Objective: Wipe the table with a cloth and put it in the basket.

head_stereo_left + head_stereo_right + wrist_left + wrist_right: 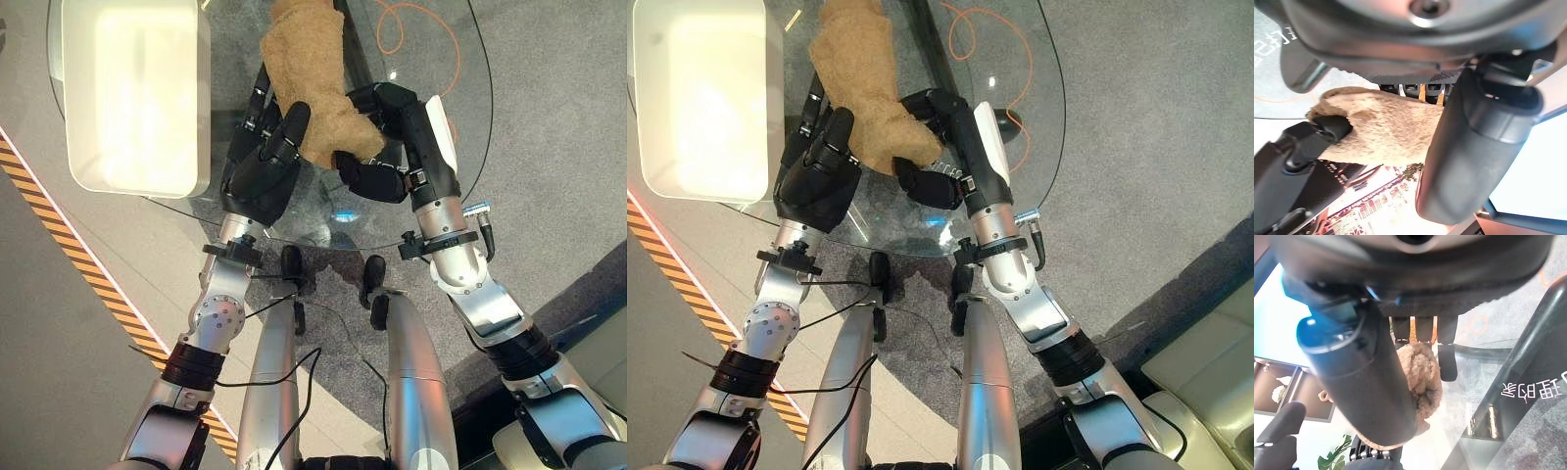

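A tan fluffy cloth [309, 78] is held up lengthwise above the round glass table [451, 69], its near end bunched between my two hands. My left hand [257, 171] lies along the cloth's left side, spread open, not gripping it. From the right, my right hand [397, 108] curls its fingers and thumb round the cloth's near end [1422, 377]. In the left wrist view the right hand's fingers [1303, 142] grip the same fold of cloth [1386, 127].
A white rectangular basket [204, 108] stands on the table's left part, just left of my left hand. The table's near rim [323, 245] curves right below both hands. An orange cable [402, 29] lies on the grey floor under the glass.
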`<state>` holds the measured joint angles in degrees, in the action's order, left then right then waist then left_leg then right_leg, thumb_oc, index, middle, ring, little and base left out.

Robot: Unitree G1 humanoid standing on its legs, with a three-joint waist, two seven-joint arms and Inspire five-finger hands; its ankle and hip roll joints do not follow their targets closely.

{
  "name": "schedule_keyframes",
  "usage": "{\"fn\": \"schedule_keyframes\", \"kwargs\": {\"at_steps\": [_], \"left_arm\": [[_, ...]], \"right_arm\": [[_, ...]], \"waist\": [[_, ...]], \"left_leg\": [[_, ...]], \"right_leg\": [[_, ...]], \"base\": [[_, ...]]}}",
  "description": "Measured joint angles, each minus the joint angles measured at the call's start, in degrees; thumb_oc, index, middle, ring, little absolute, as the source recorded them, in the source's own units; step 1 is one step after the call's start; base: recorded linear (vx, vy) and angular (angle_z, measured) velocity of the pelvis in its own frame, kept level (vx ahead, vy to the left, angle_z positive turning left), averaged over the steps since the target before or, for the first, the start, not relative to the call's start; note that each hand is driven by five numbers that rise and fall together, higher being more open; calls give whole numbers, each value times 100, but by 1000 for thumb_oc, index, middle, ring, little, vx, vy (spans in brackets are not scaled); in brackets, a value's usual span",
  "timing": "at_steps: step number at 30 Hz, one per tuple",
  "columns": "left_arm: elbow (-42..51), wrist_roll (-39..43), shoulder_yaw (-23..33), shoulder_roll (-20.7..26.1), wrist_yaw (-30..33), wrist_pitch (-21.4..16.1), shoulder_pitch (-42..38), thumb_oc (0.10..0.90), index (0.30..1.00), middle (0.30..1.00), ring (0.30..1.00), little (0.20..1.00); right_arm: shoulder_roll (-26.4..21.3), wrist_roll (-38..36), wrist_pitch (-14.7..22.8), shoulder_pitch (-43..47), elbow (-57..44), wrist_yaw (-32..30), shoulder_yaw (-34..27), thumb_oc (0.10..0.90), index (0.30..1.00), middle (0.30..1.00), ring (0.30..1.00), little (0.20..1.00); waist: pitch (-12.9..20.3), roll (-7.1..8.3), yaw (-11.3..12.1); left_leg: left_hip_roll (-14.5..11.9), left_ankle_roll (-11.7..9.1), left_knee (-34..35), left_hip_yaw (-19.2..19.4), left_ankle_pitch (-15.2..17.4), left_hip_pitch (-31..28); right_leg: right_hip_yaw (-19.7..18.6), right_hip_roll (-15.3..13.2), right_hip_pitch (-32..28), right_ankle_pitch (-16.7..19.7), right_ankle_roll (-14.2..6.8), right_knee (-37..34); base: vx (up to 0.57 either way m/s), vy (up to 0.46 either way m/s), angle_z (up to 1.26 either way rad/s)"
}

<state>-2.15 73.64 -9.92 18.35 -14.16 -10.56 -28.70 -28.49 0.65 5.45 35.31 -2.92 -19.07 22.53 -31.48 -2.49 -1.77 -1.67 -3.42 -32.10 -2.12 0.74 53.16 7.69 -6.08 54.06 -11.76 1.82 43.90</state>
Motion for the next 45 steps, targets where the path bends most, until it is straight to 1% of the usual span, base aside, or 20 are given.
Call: {"fn": "schedule_keyframes", "kwargs": {"at_steps": [4, 7, 11, 17, 28, 37, 41, 45], "left_arm": [[108, 0, 6, -11, 123, -45, -1, 800, 900, 900, 900, 900], [127, 0, 17, -39, 186, -150, -1, 800, 900, 900, 900, 900], [144, 2, 213, -190, 232, -228, -2, 800, 900, 900, 900, 900], [147, 112, 291, -211, 233, -255, -1, 800, 900, 900, 900, 900], [146, 110, 290, -216, 235, -243, -3, 800, 900, 900, 900, 900], [146, 92, 288, -215, 250, -203, -6, 800, 900, 900, 900, 900], [146, 68, 288, -211, 262, -186, -6, 800, 900, 900, 900, 900], [146, -32, 289, -198, 332, -84, -16, 800, 900, 900, 900, 900]], "right_arm": [[4, 126, 27, 0, -3, -109, -7, 100, 300, 300, 300, 200], [6, 178, 29, -2, -3, -209, -12, 100, 300, 300, 300, 200], [14, 283, 29, -16, -3, -367, -65, 100, 300, 300, 300, 200], [15, 323, 30, -18, -3, -374, -233, 100, 300, 300, 300, 200], [15, 390, 30, -17, -3, -101, -215, 100, 300, 300, 300, 200], [-17, 391, 15, 0, -3, 305, -127, 100, 300, 300, 300, 200], [-88, 390, 7, 10, -3, 415, -88, 100, 300, 300, 300, 200], [-141, 390, -7, 15, -3, 533, -88, 100, 300, 300, 300, 200]], "waist": [[0, 0, 4], [0, 0, 3], [0, 0, 2], [0, 0, 3], [0, 0, 9], [0, -1, 22], [0, -1, 58], [0, -1, 121]], "left_leg": [[0, -3, -2, 1, -2, 0], [0, -2, -5, 2, -1, -3], [0, -4, -6, 3, -3, -5], [0, -2, -12, 6, -1, -5], [-1, 0, -2, 9, 0, -7], [0, -6, 5, 11, -4, -6], [0, -7, 9, 15, -4, -4], [0, -7, 14, 15, -4, -3]], "right_leg": [[-1, 0, -1, 0, 0, 0], [-3, 0, -2, 0, 0, 3], [-5, 1, -2, 1, 2, 4], [-9, 1, -2, 1, 1, 6], [-12, 3, 1, 1, 1, 3], [-13, 2, 10, 0, 1, 4], [-16, 2, 17, 0, 1, 4], [-18, 2, 23, -1, 1, 5]], "base": [[0, 0, 0], [0, 0, 0], [0, 0, 0], [0, 0, 0], [0, 0, 0], [0, 0, 0], [0, 0, 0], [0, 0, 0]]}}
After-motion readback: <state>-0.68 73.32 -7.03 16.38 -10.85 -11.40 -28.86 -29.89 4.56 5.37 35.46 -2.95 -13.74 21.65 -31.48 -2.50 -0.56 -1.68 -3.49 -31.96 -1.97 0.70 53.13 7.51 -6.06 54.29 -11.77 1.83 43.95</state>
